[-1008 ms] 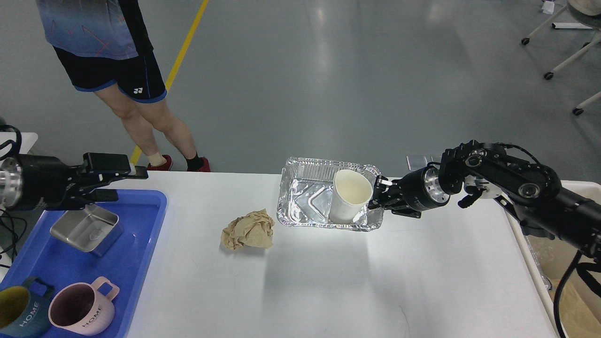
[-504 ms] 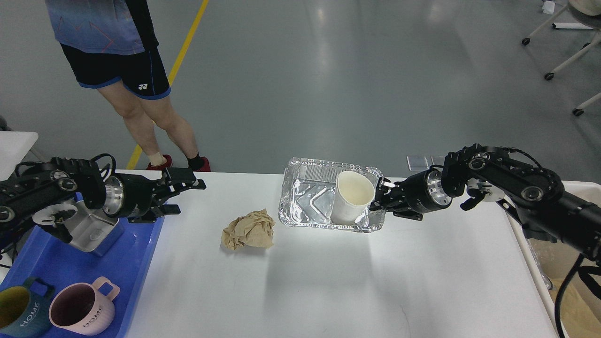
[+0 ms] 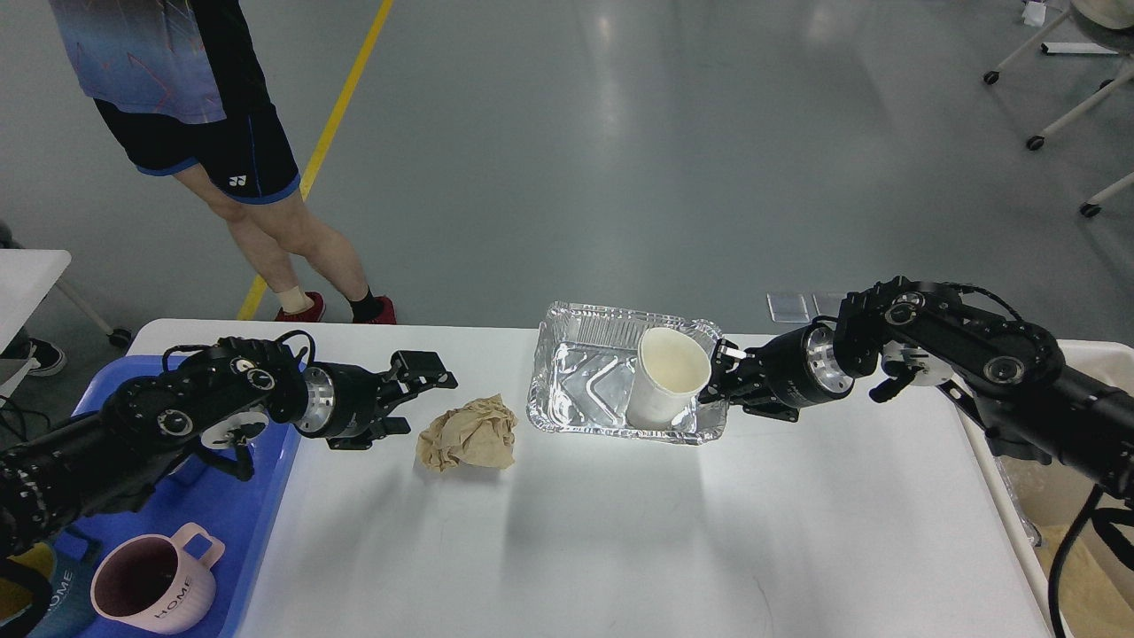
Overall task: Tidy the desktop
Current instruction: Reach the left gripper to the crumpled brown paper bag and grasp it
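Observation:
The white desktop point(image 3: 620, 549) holds a crumpled brown paper ball point(image 3: 468, 432), and a silver foil tray point(image 3: 589, 381) is held above the desktop. A white paper cup point(image 3: 666, 377) stands in the tray's right end. My left gripper point(image 3: 415, 397) is open and empty, just left of the paper ball and a little apart from it. My right gripper point(image 3: 719, 383) is shut on the foil tray's right rim, beside the cup. The tray casts a shadow on the desktop below it and looks slightly raised.
A blue plastic tray point(image 3: 266, 496) lies at the left edge with a pink mug point(image 3: 155, 585) and a dark blue mug point(image 3: 35, 602). A cream bin point(image 3: 1045, 478) stands off the right edge. A person point(image 3: 221, 142) stands beyond the far left corner.
My left arm has swung right from over the blue tray to just beside the paper ball, now hiding the steel container. The foil tray and cup have shifted slightly right with my right gripper.

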`<act>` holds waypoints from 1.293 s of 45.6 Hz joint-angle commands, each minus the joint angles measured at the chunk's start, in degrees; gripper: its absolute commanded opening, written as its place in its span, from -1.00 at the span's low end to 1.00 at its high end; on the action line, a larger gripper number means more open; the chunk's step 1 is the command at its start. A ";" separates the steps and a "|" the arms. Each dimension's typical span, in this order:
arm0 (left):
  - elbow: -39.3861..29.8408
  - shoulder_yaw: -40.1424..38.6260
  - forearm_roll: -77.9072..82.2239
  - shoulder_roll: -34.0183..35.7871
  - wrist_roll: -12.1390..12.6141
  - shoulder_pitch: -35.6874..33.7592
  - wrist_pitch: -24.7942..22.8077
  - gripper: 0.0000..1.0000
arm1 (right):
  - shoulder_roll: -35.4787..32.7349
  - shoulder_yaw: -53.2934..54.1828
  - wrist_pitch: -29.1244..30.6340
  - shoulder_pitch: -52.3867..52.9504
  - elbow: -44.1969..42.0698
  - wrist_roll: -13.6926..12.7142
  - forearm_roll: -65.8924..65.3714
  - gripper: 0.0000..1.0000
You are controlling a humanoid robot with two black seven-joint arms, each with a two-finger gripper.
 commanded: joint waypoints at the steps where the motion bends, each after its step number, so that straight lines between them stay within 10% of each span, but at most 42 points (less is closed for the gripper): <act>1: 2.35 0.03 0.00 -3.10 0.00 0.10 -0.09 0.94 | -0.26 0.03 0.00 -0.01 0.32 -0.05 0.00 -1.00; 41: 15.72 0.20 0.35 -13.57 -0.26 3.35 0.43 0.91 | -1.84 0.03 -0.26 -0.10 0.76 -0.05 0.00 -1.00; 59: 15.63 6.36 4.66 -13.48 -3.07 1.69 4.39 -0.02 | -2.54 0.03 -0.35 -0.80 0.76 0.04 -0.09 -1.00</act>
